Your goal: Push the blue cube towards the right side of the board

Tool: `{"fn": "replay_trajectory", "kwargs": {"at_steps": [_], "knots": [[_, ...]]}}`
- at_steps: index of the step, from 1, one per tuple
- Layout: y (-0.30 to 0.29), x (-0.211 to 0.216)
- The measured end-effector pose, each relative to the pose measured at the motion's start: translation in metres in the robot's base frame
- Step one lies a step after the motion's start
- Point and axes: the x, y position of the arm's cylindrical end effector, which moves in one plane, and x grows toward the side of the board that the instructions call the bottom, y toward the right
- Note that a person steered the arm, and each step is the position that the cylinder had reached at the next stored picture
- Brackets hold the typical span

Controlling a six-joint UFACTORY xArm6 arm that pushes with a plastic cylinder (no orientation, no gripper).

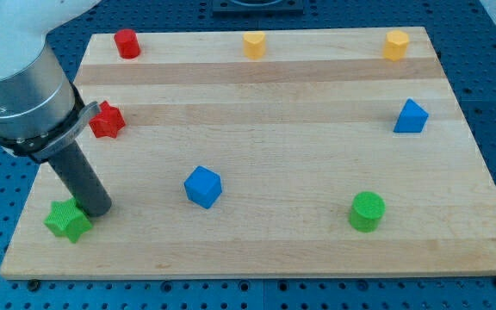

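Observation:
The blue cube (202,187) sits on the wooden board (265,103), left of the middle and toward the view's bottom. My tip (98,209) rests on the board at the view's lower left, touching the right side of a green star block (67,220). The tip is well to the left of the blue cube and apart from it. The rod rises up and left to the arm's grey body (20,82).
A red star block (107,120) lies at the left. A red cylinder (127,43), a yellow block (255,44) and another yellow block (395,44) line the top. A blue block (411,117) sits at the right, a green cylinder (367,211) at the lower right.

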Motion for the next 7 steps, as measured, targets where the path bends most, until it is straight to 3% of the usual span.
{"fn": "replay_trajectory", "kwargs": {"at_steps": [3, 5, 7], "knots": [[0.094, -0.020], [0.133, -0.007], [0.173, -0.032]]}}
